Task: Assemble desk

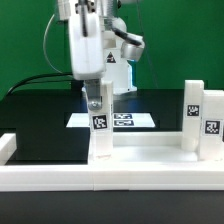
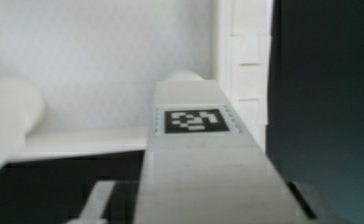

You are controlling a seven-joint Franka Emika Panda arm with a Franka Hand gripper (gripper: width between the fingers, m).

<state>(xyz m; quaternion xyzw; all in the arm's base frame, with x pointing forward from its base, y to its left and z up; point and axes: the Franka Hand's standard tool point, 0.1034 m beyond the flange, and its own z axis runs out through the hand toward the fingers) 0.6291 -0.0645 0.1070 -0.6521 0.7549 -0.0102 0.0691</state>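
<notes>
i see the tabletop panel (image 1: 60, 165) lying along the near barrier wall (image 1: 110, 185), two leg posts (image 1: 200, 122) upright at its exterior-view right end. gripper (image 1: 97, 103) partly closed around another leg post (image 1: 99, 135), (image 2: 197, 150) standing on the panel, open room either side.

A lab rig — green backdrop (image 1: 30, 45) (marker board (image 1: 125, 121) on black table (image 1: 40, 115)).
</notes>
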